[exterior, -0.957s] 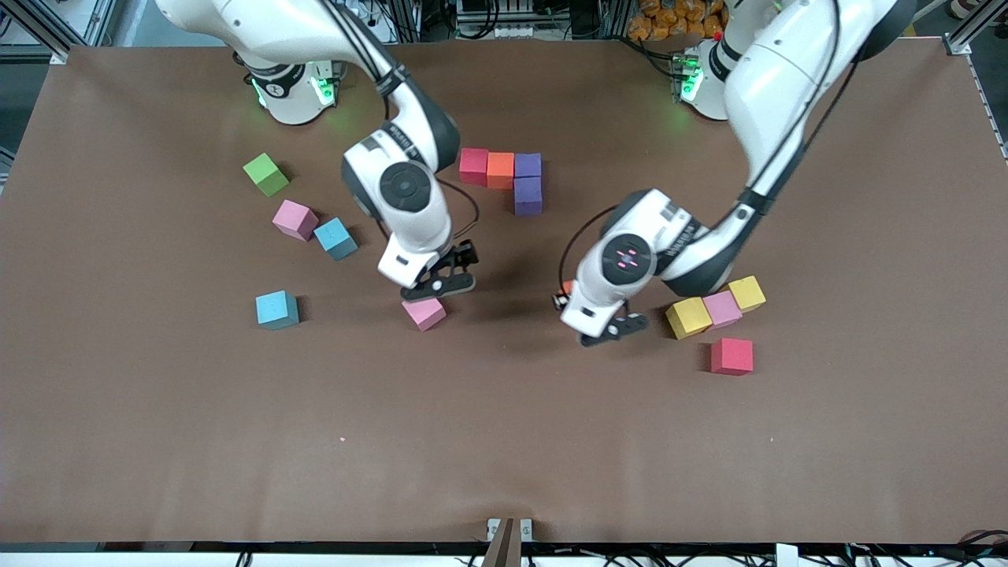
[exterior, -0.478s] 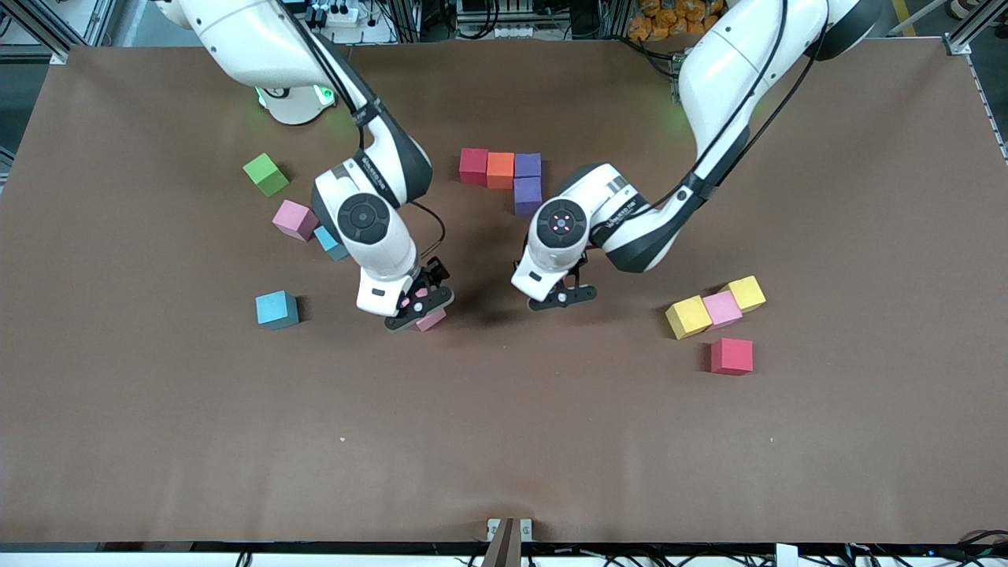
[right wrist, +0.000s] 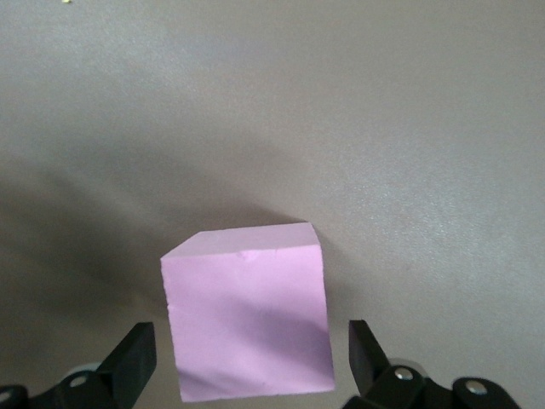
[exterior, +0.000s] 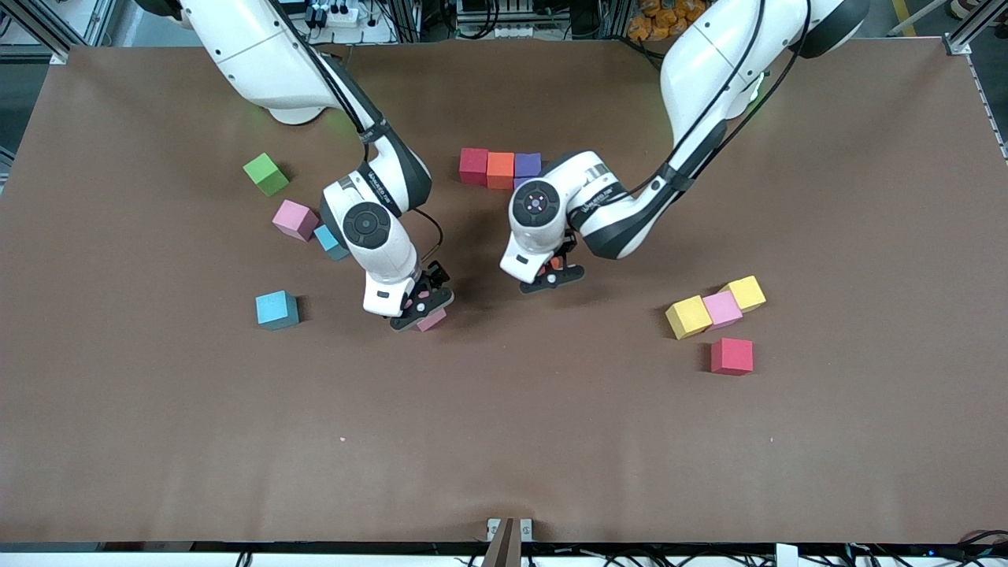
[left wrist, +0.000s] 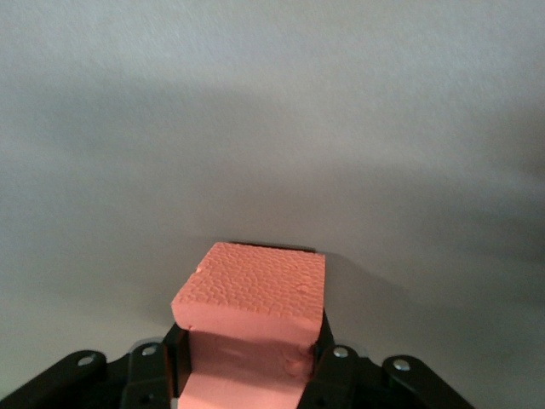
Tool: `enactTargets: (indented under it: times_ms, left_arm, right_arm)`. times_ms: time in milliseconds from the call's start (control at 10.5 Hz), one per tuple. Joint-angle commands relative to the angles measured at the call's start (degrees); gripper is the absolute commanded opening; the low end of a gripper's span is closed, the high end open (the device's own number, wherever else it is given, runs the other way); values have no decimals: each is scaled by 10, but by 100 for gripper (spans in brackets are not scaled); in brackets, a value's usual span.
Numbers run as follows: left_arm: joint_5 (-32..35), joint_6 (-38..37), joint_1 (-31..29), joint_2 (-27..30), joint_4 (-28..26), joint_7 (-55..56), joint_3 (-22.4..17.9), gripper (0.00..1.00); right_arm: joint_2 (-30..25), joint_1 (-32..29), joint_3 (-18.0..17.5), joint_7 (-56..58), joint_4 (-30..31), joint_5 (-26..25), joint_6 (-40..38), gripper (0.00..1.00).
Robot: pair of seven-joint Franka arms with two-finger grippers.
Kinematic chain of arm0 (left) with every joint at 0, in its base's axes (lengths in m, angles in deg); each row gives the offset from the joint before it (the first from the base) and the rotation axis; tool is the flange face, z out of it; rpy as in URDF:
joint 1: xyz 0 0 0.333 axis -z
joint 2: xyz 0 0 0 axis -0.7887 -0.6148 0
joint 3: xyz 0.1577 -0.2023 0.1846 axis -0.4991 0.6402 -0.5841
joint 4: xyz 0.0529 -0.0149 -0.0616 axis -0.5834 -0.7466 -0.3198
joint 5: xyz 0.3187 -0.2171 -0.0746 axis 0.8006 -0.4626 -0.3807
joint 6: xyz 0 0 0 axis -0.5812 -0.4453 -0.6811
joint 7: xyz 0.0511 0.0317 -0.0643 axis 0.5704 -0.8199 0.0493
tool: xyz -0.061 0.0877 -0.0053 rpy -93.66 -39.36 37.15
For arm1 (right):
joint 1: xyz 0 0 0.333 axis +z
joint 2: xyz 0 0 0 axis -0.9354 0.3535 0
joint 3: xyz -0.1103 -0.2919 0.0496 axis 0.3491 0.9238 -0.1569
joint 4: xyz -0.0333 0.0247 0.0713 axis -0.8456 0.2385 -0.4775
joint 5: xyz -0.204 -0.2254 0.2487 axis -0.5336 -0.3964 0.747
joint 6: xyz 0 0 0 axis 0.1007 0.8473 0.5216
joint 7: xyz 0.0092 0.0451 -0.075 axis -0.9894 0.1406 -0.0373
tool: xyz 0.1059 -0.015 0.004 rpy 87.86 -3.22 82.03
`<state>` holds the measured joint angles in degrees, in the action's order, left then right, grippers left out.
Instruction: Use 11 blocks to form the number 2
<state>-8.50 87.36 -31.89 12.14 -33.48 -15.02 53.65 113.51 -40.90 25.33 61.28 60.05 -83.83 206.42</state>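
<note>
My left gripper (exterior: 553, 277) (left wrist: 249, 354) is shut on an orange block (left wrist: 255, 281) (exterior: 556, 263) and hangs over bare table close to the started number 2. That figure is a row of red (exterior: 473, 166), orange (exterior: 500, 169) and purple (exterior: 528, 164) blocks. A further purple block under the left wrist is almost hidden. My right gripper (exterior: 423, 303) (right wrist: 249, 341) is open and low at the table. One finger stands on each side of a pink block (right wrist: 247, 315) (exterior: 433, 320) with gaps showing.
Toward the right arm's end lie a green cube (exterior: 265, 174), a pink block (exterior: 294, 220) and two light blue blocks (exterior: 276, 309) (exterior: 331, 242). Toward the left arm's end sit two yellow blocks (exterior: 687, 316) (exterior: 746, 293), a pink block (exterior: 721, 309) and a red block (exterior: 731, 356).
The left arm has carried the orange block from beside the yellow and pink cluster toward the purple blocks. The right gripper has come down around the pink block, still open.
</note>
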Motion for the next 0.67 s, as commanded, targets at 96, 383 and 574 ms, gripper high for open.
enactTargets:
  times_ms: [96,383,574]
  left_arm:
    - [24,42,4,47,-69,25,5,23]
    - [40,77,4,71,-116,25,15,23]
    - [42,78,4,71,-117,25,23,23]
  right_arm:
    - [-5,-8,-5,10,6,-9,5,35]
    - [-33,-38,-6,85,10,-9,-5,5]
    - [-62,-64,-7,149,12,-9,-53,5]
